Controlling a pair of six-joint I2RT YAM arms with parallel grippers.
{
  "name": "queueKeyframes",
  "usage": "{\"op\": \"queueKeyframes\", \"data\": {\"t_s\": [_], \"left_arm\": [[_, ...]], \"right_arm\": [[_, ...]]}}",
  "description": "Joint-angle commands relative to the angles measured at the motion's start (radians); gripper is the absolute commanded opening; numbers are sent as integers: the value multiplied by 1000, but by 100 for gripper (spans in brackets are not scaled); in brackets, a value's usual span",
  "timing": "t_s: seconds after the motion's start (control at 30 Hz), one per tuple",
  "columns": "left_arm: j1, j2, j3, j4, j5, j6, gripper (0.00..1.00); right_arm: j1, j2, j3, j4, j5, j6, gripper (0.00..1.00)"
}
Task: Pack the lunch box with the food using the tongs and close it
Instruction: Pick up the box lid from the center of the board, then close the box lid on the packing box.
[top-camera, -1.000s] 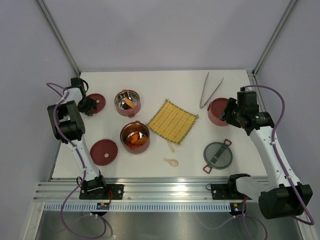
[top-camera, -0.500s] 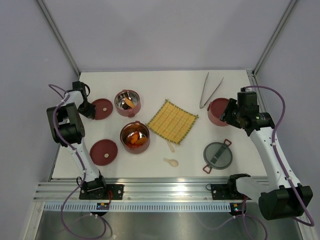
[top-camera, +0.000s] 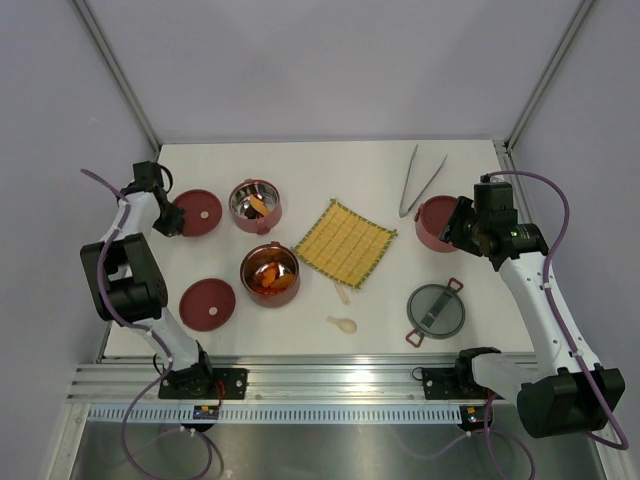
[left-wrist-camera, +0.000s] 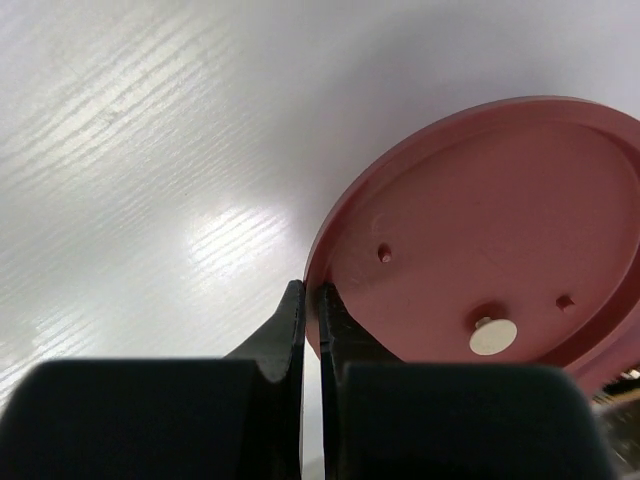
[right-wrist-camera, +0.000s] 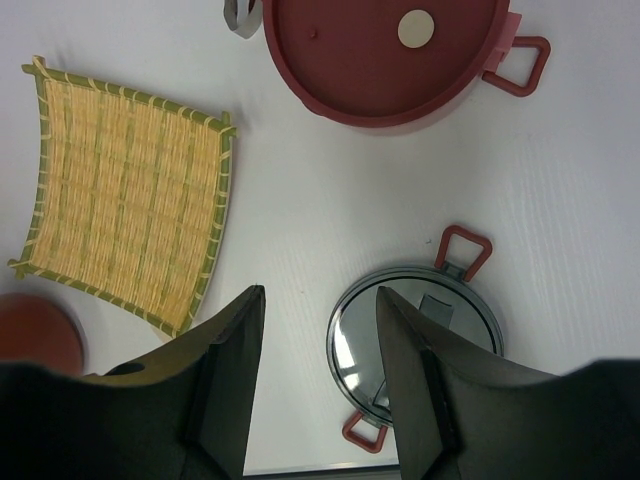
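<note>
A white rectangular table top (top-camera: 330, 170) is enclosed on three sides by plain pale lilac-grey walls (top-camera: 320, 70). Slim grey metal posts (top-camera: 117, 75) are set in the far corners. A ribbed aluminium rail (top-camera: 330, 382) is fixed along the near edge. Soft light is reflected as a pale glare (left-wrist-camera: 225, 225) on the top.

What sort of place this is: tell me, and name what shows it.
Probably a robot lab test cell: a white table framed by aluminium posts, a left arm and right arm bolted to a rail at its near edge, and lunch box tiers laid out.
</note>
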Motion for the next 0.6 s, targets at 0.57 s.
{"op": "queueKeyframes", "data": {"t_s": [0.57], "left_arm": [[-170,-70,282,-6,58,109,0]], "right_arm": [[6,32,16,41,-15,20,56]]}}
